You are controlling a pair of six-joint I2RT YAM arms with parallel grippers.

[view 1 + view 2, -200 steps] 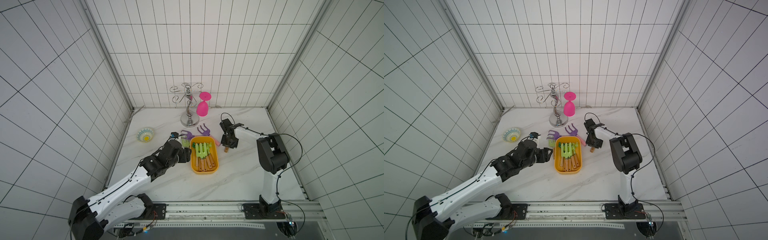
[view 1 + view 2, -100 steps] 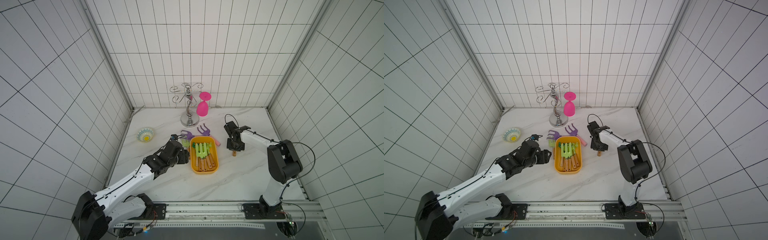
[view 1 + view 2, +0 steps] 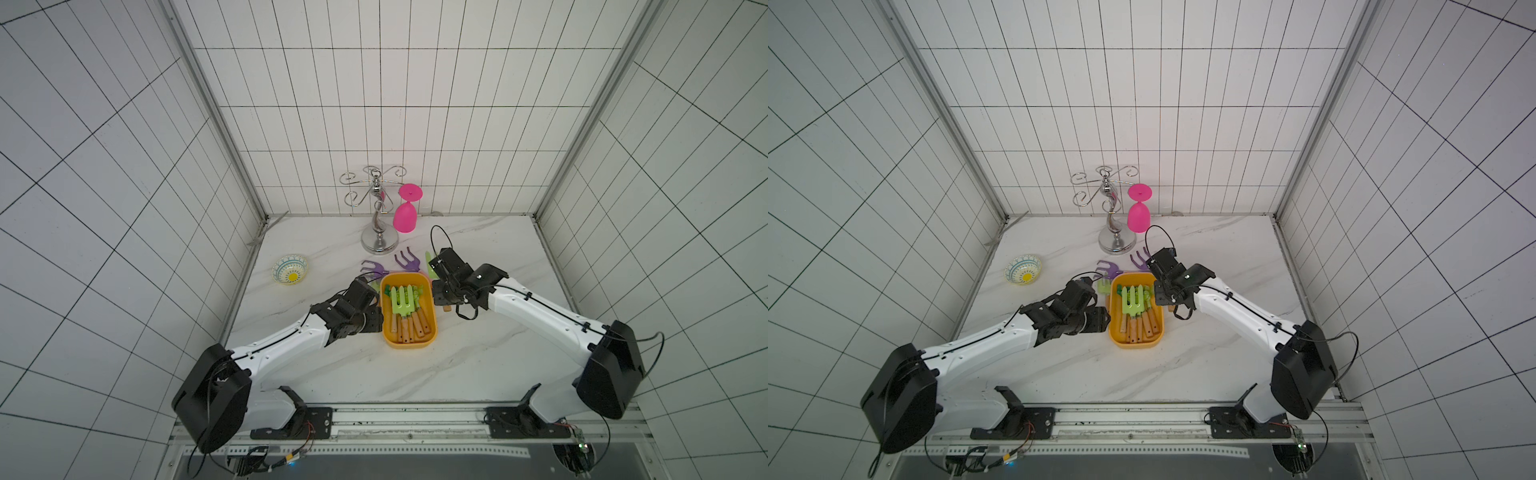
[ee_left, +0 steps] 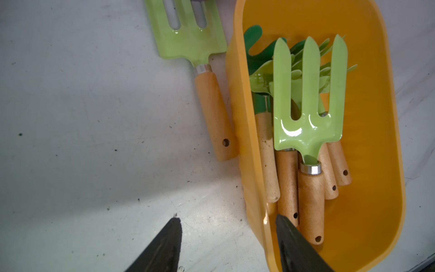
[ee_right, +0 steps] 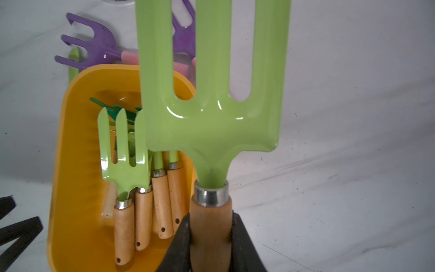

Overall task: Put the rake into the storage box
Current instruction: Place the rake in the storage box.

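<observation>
One rake [image 5: 211,117] clamped in right gripper [image 5: 211,223], beside storage box [image 5: 63,179] rim

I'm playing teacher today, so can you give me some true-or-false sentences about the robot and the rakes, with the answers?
1. The right hand is shut on the wooden handle of a light green rake. True.
2. The storage box is empty. False: several wooden-handled rakes lie in it.
3. Two purple rakes lie on the table, outside the box. True.
4. The left hand holds a rake. False: it is open and holds nothing.
5. The patterned bowl sits inside the box. False: it stands on the table, apart from the box.
</observation>
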